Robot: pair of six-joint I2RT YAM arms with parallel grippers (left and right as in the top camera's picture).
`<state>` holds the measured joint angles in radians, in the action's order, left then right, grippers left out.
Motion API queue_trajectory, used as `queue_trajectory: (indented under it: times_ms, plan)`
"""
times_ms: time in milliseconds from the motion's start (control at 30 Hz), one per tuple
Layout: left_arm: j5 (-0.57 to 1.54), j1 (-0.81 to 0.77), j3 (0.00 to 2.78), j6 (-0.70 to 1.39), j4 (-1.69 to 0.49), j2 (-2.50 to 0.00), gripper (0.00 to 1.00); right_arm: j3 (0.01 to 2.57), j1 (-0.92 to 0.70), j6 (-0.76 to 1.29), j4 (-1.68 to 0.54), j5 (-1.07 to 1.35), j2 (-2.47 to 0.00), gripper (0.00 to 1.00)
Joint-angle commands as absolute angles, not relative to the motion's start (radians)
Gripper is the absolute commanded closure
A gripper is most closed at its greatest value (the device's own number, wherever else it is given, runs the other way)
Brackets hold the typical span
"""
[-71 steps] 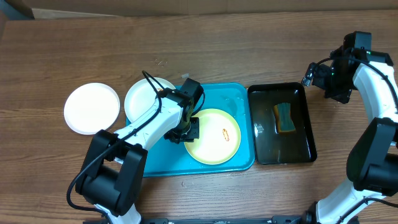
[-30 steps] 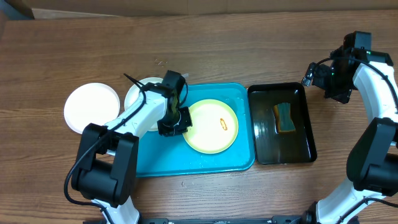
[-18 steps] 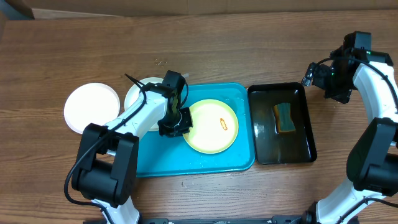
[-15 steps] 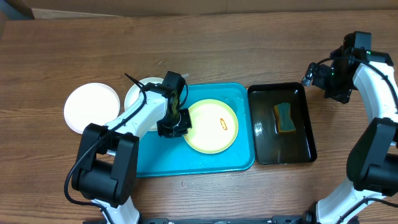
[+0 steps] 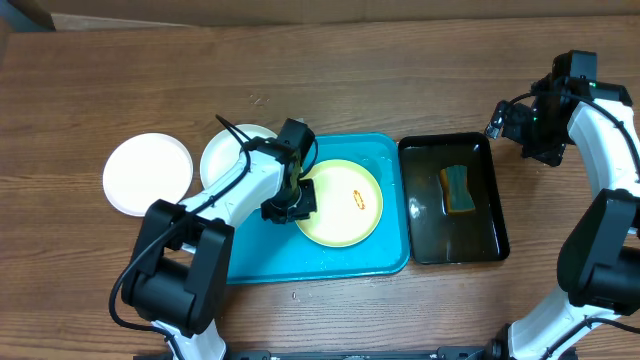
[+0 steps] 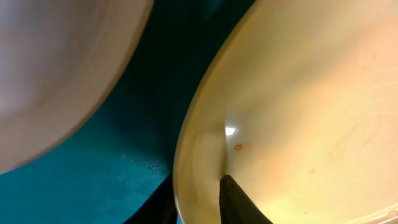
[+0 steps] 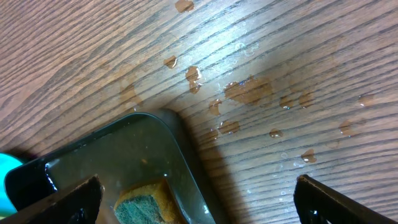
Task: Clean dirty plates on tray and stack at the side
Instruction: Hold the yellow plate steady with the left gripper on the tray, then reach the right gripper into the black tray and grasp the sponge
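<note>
Looking down from overhead, a pale yellow-green round plate [image 5: 345,210] bearing a small orange-red smear [image 5: 360,199] is seen lying inside a bright turquoise rectangular plastic tray [image 5: 260,257]. The left pincer [image 5: 290,207] is set at that plate's left rim. One white round plate [image 5: 222,160] overlaps the tray's left edge, and a second white round plate [image 5: 148,173] rests on the wooden tabletop [image 5: 330,80] further left. A glossy black tray [image 5: 480,232] holding a green-and-yellow sponge [image 5: 459,190] stands just right of the turquoise tray, and the right pincer [image 5: 503,120] is held near its far right corner. The step in hand is judged to be positioning the soiled plate for wiping. Next, the sponge would need to be fetched and the smear scrubbed.

From the left wrist, the left pincer [image 6: 199,208] is shown narrowly parted, with one dark finger [image 6: 236,202] inside the plate [image 6: 298,112] and the other under its rim. Whether the rim is pinched or merely straddled cannot be told.

From the right wrist, the right pincer [image 7: 198,183] is shown spread wide with nothing held, over the wet tabletop [image 7: 280,62] and the black tray's corner [image 7: 112,155].
</note>
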<state>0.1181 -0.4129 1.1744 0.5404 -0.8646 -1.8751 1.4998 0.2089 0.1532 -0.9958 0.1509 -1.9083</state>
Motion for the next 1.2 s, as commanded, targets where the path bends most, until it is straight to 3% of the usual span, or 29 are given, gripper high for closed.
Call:
queue_trajectory:
  times_ms: [0,233,400,433,467,767,933,1167]
  plan:
    - [0.086,-0.421,1.185,0.508,-0.860,-1.889,0.71,1.509,0.208,0.153,-0.993,0.150,-1.905,0.00]
    - [0.086,-0.421,1.185,0.501,-0.862,-1.889,0.67,1.509,0.208,0.154,-0.994,0.154,-1.905,0.00]
    - [0.086,-0.421,1.185,0.501,-0.862,-1.889,0.67,1.519,0.211,0.094,-1.116,0.385,-1.904,0.00]
    - [0.086,-0.421,1.185,0.501,-0.861,-1.889,0.67,1.526,0.212,0.081,-1.142,0.401,-1.904,0.07]
    - [0.086,-0.421,1.185,0.501,-0.859,-1.889,0.67,1.543,0.212,0.081,-1.210,0.401,-1.902,0.21]
    - [0.088,-0.421,1.185,0.501,-0.857,-1.889,0.67,1.546,0.134,0.083,-1.423,0.199,-1.857,0.27]
    - [0.091,-0.421,1.185,0.501,-0.855,-1.889,0.67,1.466,0.046,0.162,-1.388,0.118,-1.857,0.29]
    - [0.096,-0.421,1.185,0.500,-0.856,-1.889,0.66,1.305,-0.104,0.237,-1.155,-0.083,-1.857,0.29]
